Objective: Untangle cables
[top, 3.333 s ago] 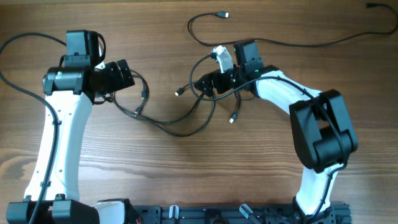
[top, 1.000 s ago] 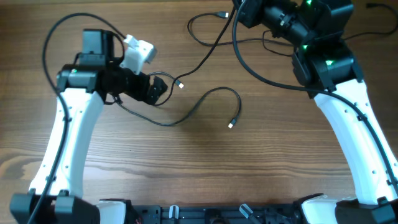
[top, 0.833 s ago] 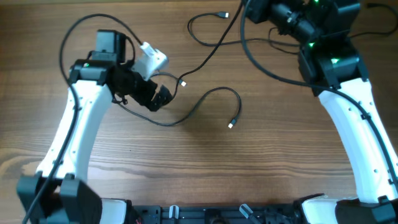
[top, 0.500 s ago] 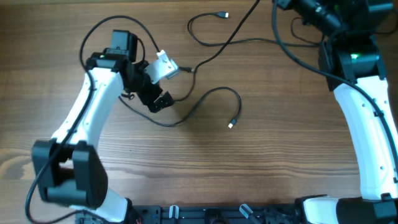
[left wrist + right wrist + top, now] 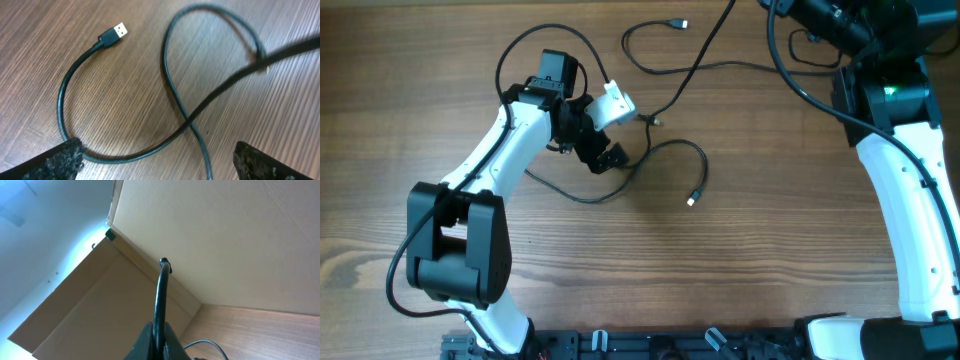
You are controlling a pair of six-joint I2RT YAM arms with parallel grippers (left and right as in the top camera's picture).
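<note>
Mostly outside overhead frame, right fingers (image 5: 148, 341) clenched on cable (image 5: 159, 296); left fingers (image 5: 50, 160) spread wide, tips cropped

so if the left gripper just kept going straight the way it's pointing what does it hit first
Probably the crossing of two black cables, right ahead of the open left gripper, with the wooden table just behind. Depth is unclear, so I cannot tell which cable comes first.

my right gripper (image 5: 159, 332) cut off by the overhead's top edge, one cable (image 5: 705, 42) running off that edge too, my left fingertips (image 5: 52, 161) cropped to two corners in the wrist view, a near cable stretch (image 5: 280, 52) blurred there
</note>
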